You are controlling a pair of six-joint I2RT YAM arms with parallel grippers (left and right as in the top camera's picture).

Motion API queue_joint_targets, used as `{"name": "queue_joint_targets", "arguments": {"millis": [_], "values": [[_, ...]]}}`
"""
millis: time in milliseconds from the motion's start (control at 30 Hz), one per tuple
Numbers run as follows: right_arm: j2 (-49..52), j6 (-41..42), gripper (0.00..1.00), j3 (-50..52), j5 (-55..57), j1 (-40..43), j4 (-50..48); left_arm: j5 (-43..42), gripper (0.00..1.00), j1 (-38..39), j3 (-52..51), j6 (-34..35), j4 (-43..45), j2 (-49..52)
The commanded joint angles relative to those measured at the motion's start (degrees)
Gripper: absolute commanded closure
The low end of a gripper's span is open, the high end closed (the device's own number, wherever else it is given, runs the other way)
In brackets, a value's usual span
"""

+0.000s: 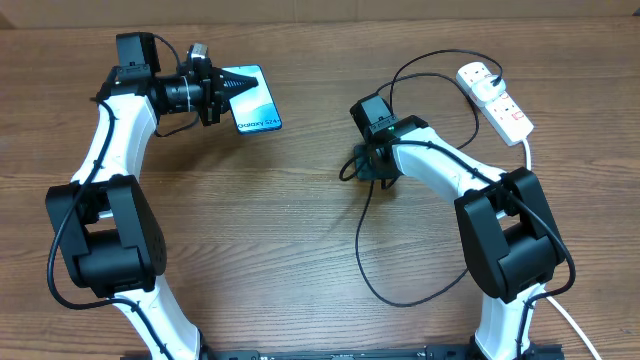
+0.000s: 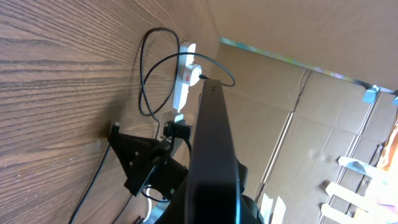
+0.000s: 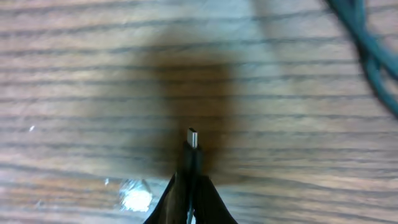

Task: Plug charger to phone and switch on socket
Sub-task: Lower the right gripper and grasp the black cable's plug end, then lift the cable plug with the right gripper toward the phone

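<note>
The phone [image 1: 252,98], its light-blue screen lit, is at the back left with my left gripper [image 1: 226,88] shut on its left long edge. In the left wrist view the phone [image 2: 211,137] shows as a dark slab seen edge-on that hides the fingers. My right gripper [image 1: 362,164] points down at the table's middle, shut on the charger just behind its connector tip [image 3: 193,137], which sticks out past the fingertips [image 3: 180,186] just above the wood. The black cable [image 1: 372,250] loops over the table to the white plug in the socket [image 1: 497,100] at the back right.
The socket's thick white cord [image 1: 527,152] runs down behind the right arm. Cable loops lie in front of and behind the right gripper. In the left wrist view the socket [image 2: 182,84] lies beyond the phone, and cardboard walls stand past the table.
</note>
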State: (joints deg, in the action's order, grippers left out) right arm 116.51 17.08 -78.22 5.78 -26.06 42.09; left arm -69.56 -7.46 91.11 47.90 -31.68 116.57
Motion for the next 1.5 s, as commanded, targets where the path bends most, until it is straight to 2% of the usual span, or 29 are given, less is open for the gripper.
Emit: {"name": "queue_joint_targets", "arguments": {"millis": [0,167,367,567,800,933,1133,1467], "values": [[-3.08,-1.46,0.96,-1.2,-7.32,0.35,0.9,-1.92,0.96,0.42,0.22,0.33,0.24,-1.95],[-11.98,-5.44,0.96,-2.19,-27.67,1.86,1.81,-2.08,0.96,0.42,0.22,-0.59,0.24,-1.95],[-19.58,-8.66,0.96,-2.19,-50.82,2.58,6.36,-5.9,0.96,0.42,0.22,-6.75,0.24,-1.95],[-19.74,-10.12,0.96,-2.1,-62.31,1.64,8.52,-7.26,0.96,0.42,0.22,-11.8,0.22,-1.95],[-18.91,-8.17,0.96,-2.03,-63.34,-1.95,6.23,-8.52,0.96,0.55,0.22,-13.4,0.22,-1.95],[-18.38,0.57,0.96,-1.81,-63.3,-3.89,-1.11,-9.53,0.96,1.75,0.22,-14.47,0.02,-1.95],[-18.34,13.35,0.96,0.96,-61.81,-4.26,-11.52,-8.13,0.96,2.78,0.22,-10.1,0.31,-1.95],[-18.25,18.27,0.96,2.1,-60.28,-5.11,-15.52,-6.75,0.96,2.78,0.22,-8.0,0.63,-1.95]]}}
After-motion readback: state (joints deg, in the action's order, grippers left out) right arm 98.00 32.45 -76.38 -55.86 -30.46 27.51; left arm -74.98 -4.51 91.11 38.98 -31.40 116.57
